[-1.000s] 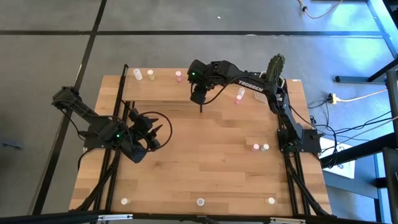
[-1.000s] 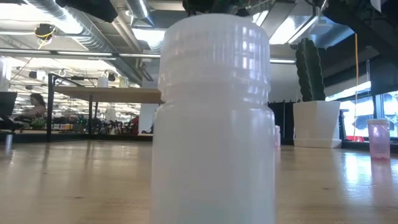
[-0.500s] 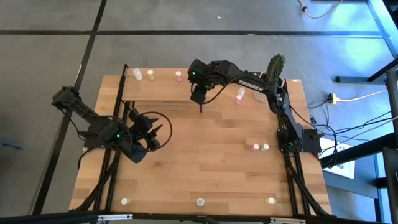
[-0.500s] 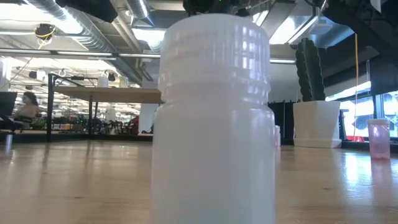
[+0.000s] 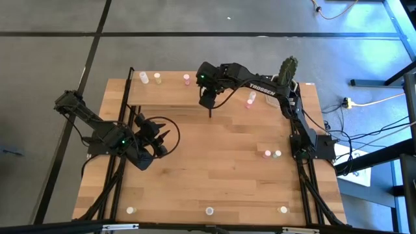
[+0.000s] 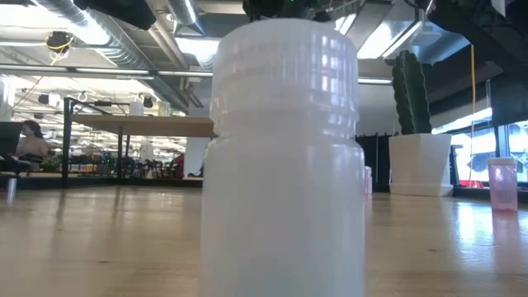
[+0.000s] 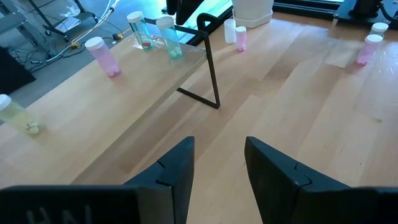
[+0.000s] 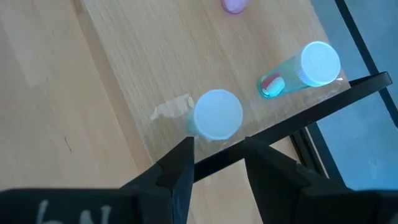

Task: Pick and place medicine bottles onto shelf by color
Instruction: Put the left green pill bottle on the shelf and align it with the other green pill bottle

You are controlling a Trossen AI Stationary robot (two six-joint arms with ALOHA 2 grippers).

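Bottles on the shelf at the far left of the worktop, sorted so far as white, pale yellow and pink along the far edge. Right gripper over the shelf's right end, pointing down, jaws parted with nothing between them. Directly ahead of those jaws, an upright pale green bottle, seen cap-on from above, long axis vertical, free of both fingers. Just beyond it a second green bottle, close to the black rail at the shelf's edge.

Reads as a green bottle already set beside its match, so probably calls for a straight lift away, not a sideways sweep: rail and neighbour both close, little room either side.

Left gripper high over the worktop near the shelf's near edge, jaws likewise apart and empty, waiting.

Still off the shelf: a pink bottle just right of the shelf, a pink and green pair well to the right, and three spaced along the near edge. All upright as far as can be told. Right arm nearer to the pink one and the pair; wide bare wood between them, cactus pot the only obstacle at the far right.
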